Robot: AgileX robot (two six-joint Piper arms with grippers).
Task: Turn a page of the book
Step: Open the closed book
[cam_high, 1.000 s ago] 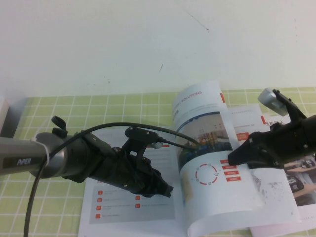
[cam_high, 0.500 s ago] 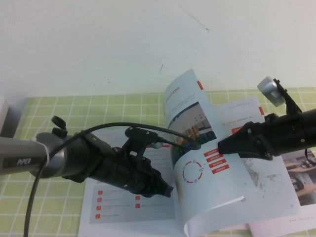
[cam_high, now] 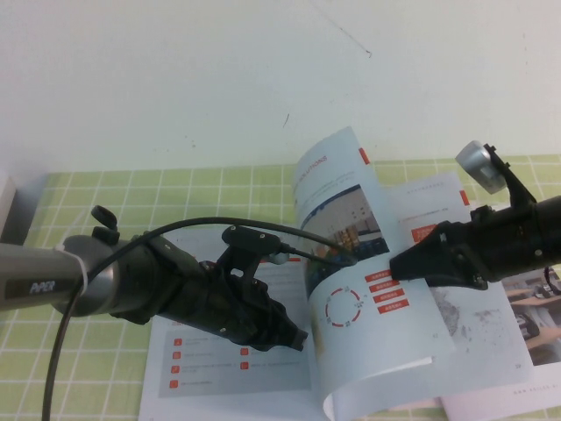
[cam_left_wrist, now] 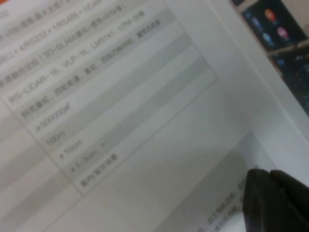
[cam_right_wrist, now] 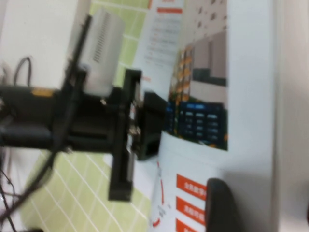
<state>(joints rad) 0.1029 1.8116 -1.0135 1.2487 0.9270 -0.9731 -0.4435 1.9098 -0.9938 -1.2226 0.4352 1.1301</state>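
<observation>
The right pincer holds the page upright – roughly halfway over the book – while the left pincer, state unclear, rests on the left leaf.

Right gripper at three o'clock touched lifted page, left gripper pressed book at nine.

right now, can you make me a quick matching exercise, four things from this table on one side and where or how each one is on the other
Things:
1. page
2. left gripper
3. right gripper
4. book

States:
A. lying open on the green checked mat
B. lifted and curled, standing up from the spine
C. low over the left-hand leaf
D. at the lifted leaf's right edge

Pairs: 1-B, 2-C, 3-D, 4-A
</observation>
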